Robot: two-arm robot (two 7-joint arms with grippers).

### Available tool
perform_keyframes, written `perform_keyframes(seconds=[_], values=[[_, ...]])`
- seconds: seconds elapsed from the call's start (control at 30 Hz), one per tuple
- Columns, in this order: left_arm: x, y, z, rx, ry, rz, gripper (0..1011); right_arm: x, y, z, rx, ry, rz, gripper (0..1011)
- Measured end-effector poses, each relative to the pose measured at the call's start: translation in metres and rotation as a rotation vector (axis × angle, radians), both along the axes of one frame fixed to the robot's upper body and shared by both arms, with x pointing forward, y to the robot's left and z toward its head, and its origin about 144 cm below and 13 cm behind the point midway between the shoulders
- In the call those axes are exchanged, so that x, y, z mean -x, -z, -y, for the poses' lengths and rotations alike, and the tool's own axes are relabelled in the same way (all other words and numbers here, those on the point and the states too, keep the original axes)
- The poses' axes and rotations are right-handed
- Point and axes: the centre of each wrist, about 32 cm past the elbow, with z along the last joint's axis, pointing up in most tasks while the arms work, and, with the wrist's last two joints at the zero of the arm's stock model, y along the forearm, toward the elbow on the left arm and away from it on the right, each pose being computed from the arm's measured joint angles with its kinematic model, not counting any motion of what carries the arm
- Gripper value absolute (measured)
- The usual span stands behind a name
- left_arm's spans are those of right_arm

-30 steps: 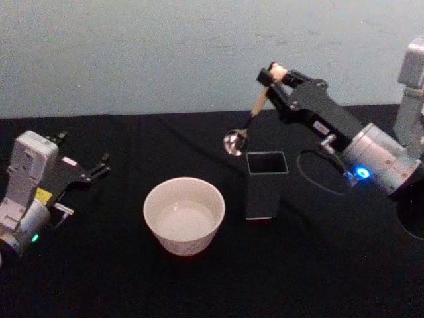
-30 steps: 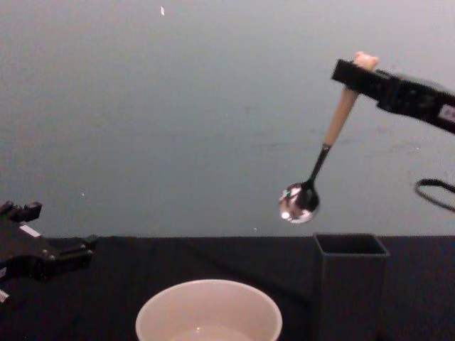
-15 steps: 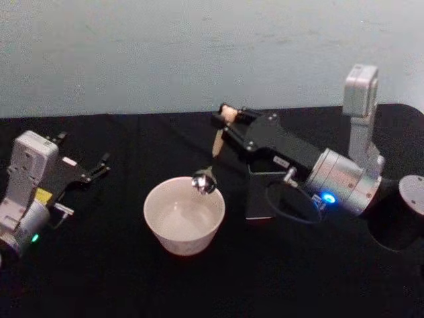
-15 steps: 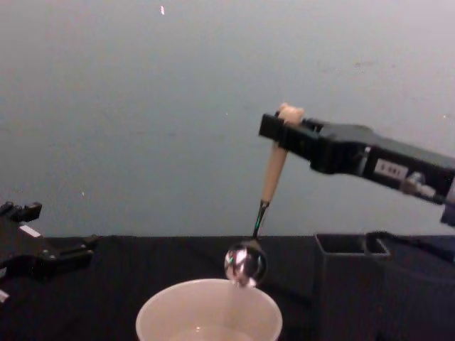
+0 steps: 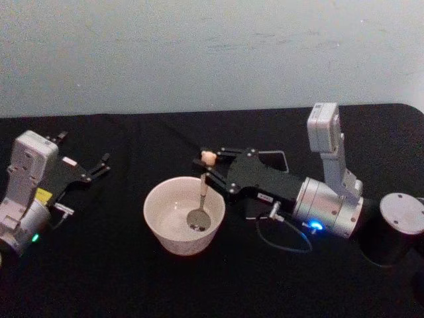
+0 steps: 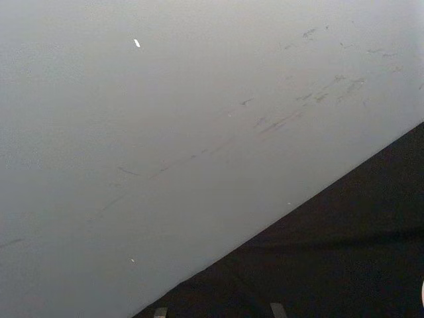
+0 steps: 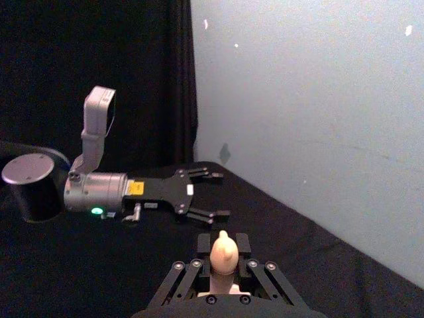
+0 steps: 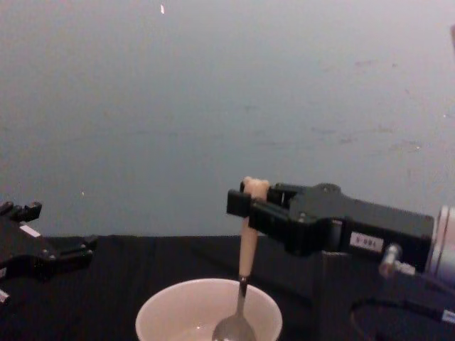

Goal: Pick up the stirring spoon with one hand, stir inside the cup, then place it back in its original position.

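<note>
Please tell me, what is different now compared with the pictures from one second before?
The right gripper, shut on the spoon throughout, moved to the robot's left and down. The spoon's bowl, which hung in the air before, is now low inside the cup. Nothing was taken hold of or let go. The cup and the open left gripper stayed in place.

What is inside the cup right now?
The stirring spoon has its shiny bowl low inside the cup, handle upright, gripped at its top by the right gripper. Whether the cup holds liquid cannot be told. The left gripper rests open, far left.
</note>
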Motion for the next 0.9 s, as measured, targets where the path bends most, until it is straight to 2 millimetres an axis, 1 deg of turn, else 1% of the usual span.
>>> perform_keyframes(seconds=[0.33,0.5,0.7,0.9], values=[[0.000,0.000,0.000,0.000,0.000,0.000,1001,0.002,0.007,-0.007,0.016,-0.035,-0.013,213],[0.000,0.000,0.000,0.000,0.000,0.000,1001,0.001,0.010,-0.014,0.022,-0.050,-0.024,213],[0.000,0.000,0.000,0.000,0.000,0.000,1001,-0.003,0.013,-0.022,0.026,-0.051,-0.036,213],[0.000,0.000,0.000,0.000,0.000,0.000,1001,-0.013,0.017,-0.029,0.028,-0.021,-0.061,214]])
